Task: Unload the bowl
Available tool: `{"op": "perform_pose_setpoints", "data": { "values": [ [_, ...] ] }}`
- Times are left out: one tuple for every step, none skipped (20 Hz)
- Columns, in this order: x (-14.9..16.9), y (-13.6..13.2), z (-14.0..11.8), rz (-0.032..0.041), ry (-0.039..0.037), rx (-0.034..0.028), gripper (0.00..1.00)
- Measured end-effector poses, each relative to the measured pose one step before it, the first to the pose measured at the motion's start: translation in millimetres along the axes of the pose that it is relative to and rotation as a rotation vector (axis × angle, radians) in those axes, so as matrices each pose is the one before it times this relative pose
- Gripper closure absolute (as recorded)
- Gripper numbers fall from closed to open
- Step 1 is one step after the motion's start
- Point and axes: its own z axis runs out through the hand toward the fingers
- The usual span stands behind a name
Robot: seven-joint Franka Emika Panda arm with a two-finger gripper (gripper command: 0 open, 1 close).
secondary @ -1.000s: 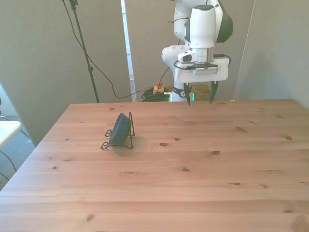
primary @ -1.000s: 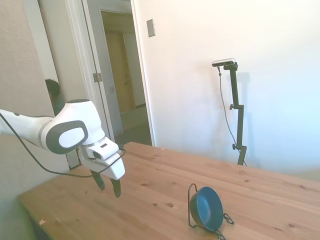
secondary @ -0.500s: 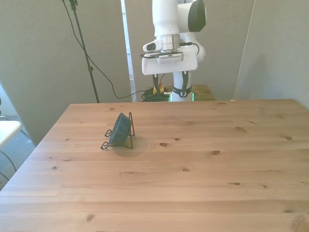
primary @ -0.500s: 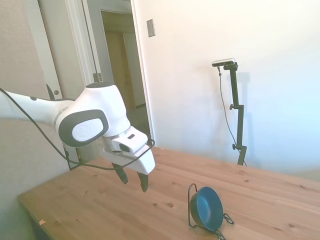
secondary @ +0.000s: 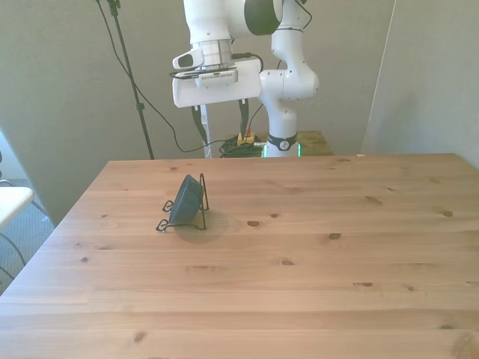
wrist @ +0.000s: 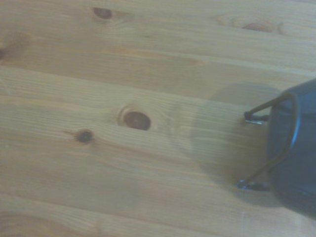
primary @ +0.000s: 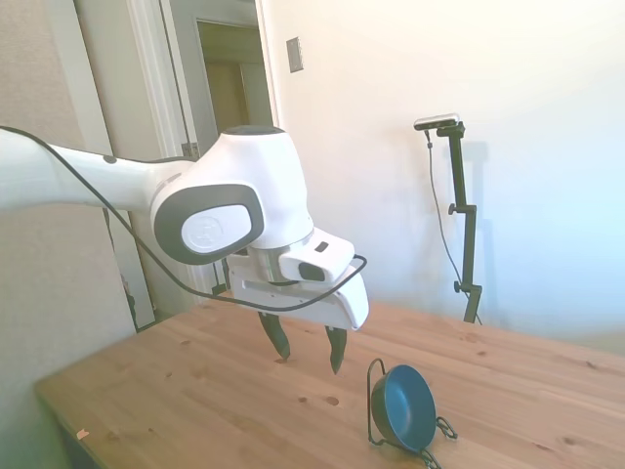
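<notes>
The gripper (secondary: pixel 222 121) hangs above the table (secondary: pixel 299 254) with its fingers spread wide, holding nothing. Compared with half a second ago, it has shifted toward the front view's left and now hangs above and behind the bowl (secondary: pixel 186 200); in the side view the gripper (primary: pixel 305 351) has drawn nearer to the bowl (primary: pixel 404 407). The bowl has not moved: it stands on edge, propped in the thin black wire stand (secondary: pixel 203 202), toward the front view's left of the table.
</notes>
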Motion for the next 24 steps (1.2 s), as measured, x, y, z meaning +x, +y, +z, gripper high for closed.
{"op": "perform_pose_setpoints", "data": {
  "values": [
    [5.27,2.93,1.54,-0.00214,0.00071,-0.00857,0.0],
    [4.16,2.4,0.63,0.00168,0.00083,-0.00438,0.0],
    [2.23,1.06,-0.15,0.00276,0.00137,-0.00167,0.0],
    [-0.09,-0.48,-2.57,-0.00112,0.0048,0.00169,0.0],
    [0.03,0.18,-0.02,-0.00024,0.00004,0.00004,0.0],
    [0.18,1.25,-0.04,-0.00314,-0.00022,0.0001,0.0],
    [0.51,3.45,-0.06,-0.00877,-0.00132,0.00025,0.0],
    [0.98,5.38,-0.26,-0.00731,-0.00101,0.00126,0.0],
    [1.63,7.05,-0.46,-0.00774,-0.0017,0.00199,0.0],
    [2.38,8.59,-0.18,-0.00904,-0.00542,0.00066,0.0],
    [2.94,8.11,0.6,-0.01126,-0.00557,0.00183,0.0],
    [4.88,8.33,1.56,-0.01543,-0.00283,0.00393,0.0],
    [4.85,6.08,1.9,-0.01589,-0.00273,0.00126,0.0],
    [5.37,4.34,1.77,-0.0168,-0.00331,0.00432,0.0],
    [5.89,3.15,1.93,-0.01867,-0.00587,0.00687,0.0],
    [6.66,2.54,1.77,-0.01663,-0.00318,0.00985,0.0],
    [6.44,1.44,2.42,-0.01654,-0.00743,0.008,0.0],
    [6.51,0.8,3.12,-0.01656,-0.00952,0.01222,0.0],
    [5.9,1.06,3.33,-0.01508,-0.01146,0.00859,0.0],
    [5.3,1.26,3.64,-0.01495,-0.01437,0.01201,0.0],
    [4.48,1.94,3.66,-0.01787,-0.01864,0.00997,0.0],
    [3.56,2.34,3.45,-0.01631,-0.02356,0.01192,0.0],
    [3.2,2.8,2.92,-0.01475,-0.02295,0.00864,0.0],
    [2.69,2.78,2.8,-0.01578,-0.02448,0.00807,0.0]
  ]
}}
